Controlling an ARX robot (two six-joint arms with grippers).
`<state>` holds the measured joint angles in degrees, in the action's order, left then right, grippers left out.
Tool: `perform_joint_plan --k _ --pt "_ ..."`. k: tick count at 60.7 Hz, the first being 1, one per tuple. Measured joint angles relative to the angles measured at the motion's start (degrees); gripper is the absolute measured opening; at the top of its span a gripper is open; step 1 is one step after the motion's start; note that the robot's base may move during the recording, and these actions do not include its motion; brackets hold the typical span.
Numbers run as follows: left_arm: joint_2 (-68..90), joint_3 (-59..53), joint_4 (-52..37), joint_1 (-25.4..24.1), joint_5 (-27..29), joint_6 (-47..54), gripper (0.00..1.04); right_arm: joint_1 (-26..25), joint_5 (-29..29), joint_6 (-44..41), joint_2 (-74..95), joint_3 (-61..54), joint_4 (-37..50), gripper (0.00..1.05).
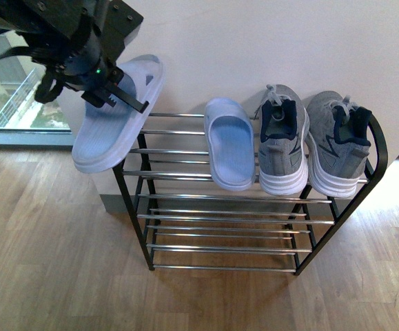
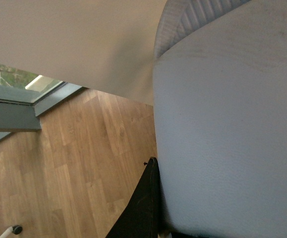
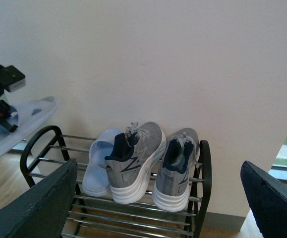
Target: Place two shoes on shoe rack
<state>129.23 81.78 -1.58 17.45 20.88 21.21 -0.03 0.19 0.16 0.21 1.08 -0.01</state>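
Note:
My left gripper (image 1: pixel 113 89) is shut on a pale blue slide (image 1: pixel 109 131) and holds it tilted in the air above the left end of the shoe rack (image 1: pixel 375 148). In the left wrist view the slide (image 2: pixel 227 129) fills most of the picture, pressed against one black finger (image 2: pixel 142 203). On the top tier lie a second pale blue slide (image 1: pixel 228 148) and two grey sneakers (image 1: pixel 282 148) (image 1: pixel 337 148), side by side. My right gripper (image 3: pixel 158 166) hangs open and empty, well back from the rack (image 3: pixel 204 163), facing the sneakers (image 3: pixel 133 158).
The rack stands against a pale wall (image 1: pixel 268 41) on a wood floor (image 1: pixel 41 262). A window (image 1: pixel 6 89) with a low frame is at the left. The rack's three lower tiers (image 1: pixel 220 234) hold no shoes.

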Motion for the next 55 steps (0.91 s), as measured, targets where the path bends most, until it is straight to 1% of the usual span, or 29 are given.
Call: perform_joint_plan --k 17,42,43,48,52,55 --pt "8.1 7.0 -1.6 1.6 0.8 1.2 0.02 0.0 0.0 0.0 0.0 0.0 0.0 0.95" --pt "15.6 13.8 -2.8 2.9 2.7 -2.0 0.02 0.0 0.0 0.0 0.0 0.0 0.0 0.95" --pt "16.0 14.1 -2.6 3.0 2.7 -2.5 0.03 0.0 0.0 0.0 0.0 0.0 0.0 0.95" --pt "16.4 14.6 -2.1 3.4 2.7 -4.0 0.22 0.0 0.0 0.0 0.0 0.0 0.0 0.95" --pt "16.4 14.7 -2.0 3.7 2.6 -5.0 0.31 0.0 0.0 0.0 0.0 0.0 0.0 0.95" --pt "16.2 14.7 -1.5 4.0 1.9 -6.1 0.40 0.0 0.0 0.0 0.0 0.0 0.0 0.95"
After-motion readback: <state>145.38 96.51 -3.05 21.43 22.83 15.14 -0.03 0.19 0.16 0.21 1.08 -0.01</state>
